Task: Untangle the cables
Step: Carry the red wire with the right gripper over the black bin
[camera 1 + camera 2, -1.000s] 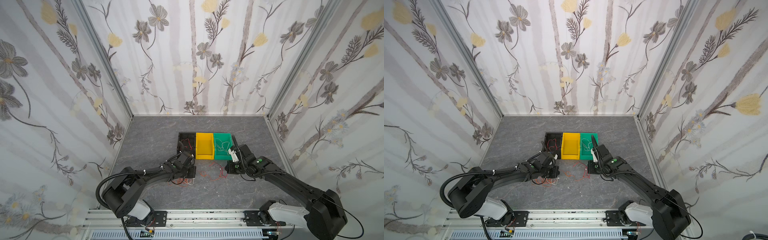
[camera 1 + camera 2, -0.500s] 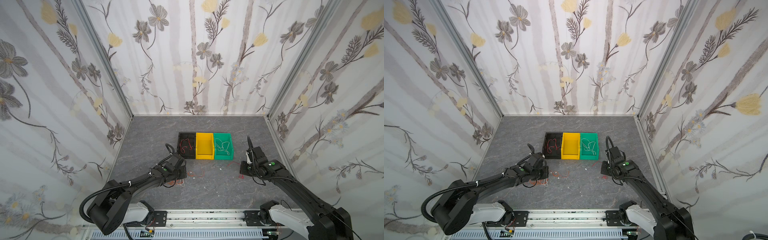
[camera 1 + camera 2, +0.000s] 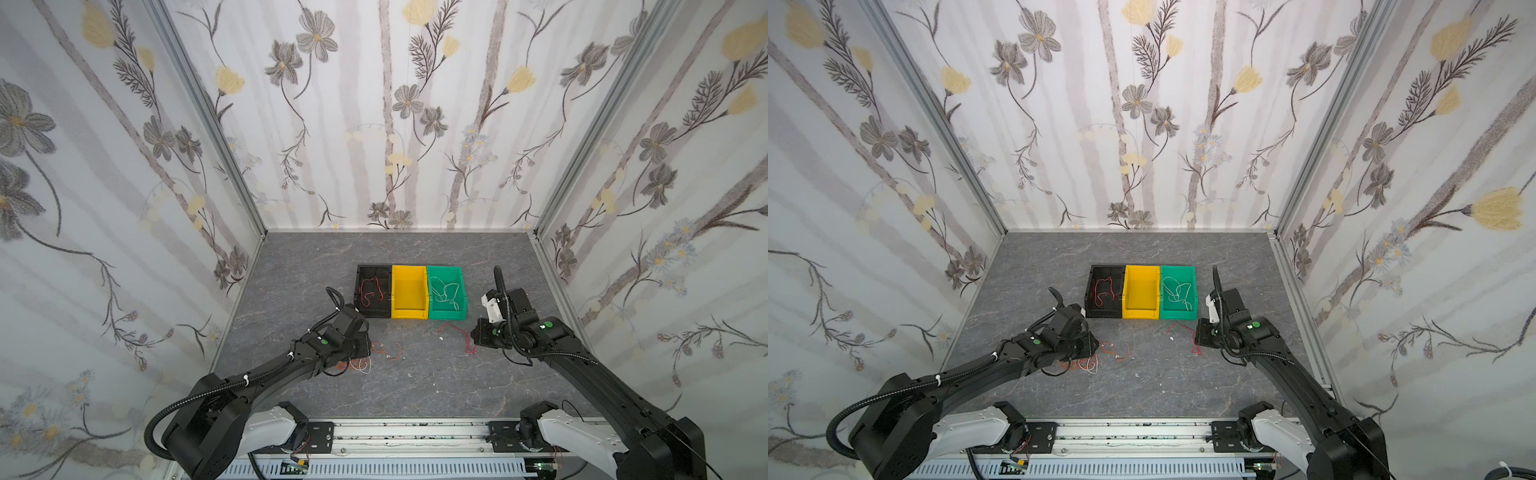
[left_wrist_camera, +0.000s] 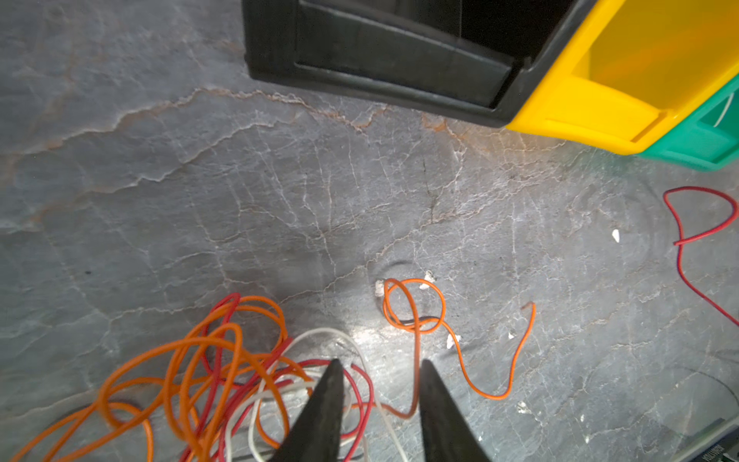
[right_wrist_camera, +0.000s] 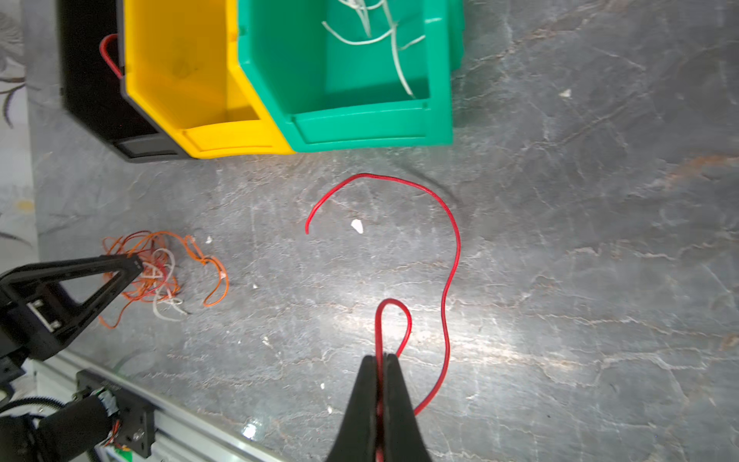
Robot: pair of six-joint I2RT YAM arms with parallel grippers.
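Right wrist view: the right claw [image 5: 382, 357] is pressed together, pinching a loop of the loose red cable [image 5: 459, 248], which lies on the bench [image 5: 600, 240] near the green bin [image 5: 360, 128]. Left wrist view: the left claw [image 4: 380, 362] stands spread at the edge of the tangle of orange, red and white cables [image 4: 224, 360]

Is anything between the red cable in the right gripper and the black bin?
On the table, only a small white scrap. The red cable, in the right gripper, lies before the green bin; the yellow bin stands between that and the black bin.
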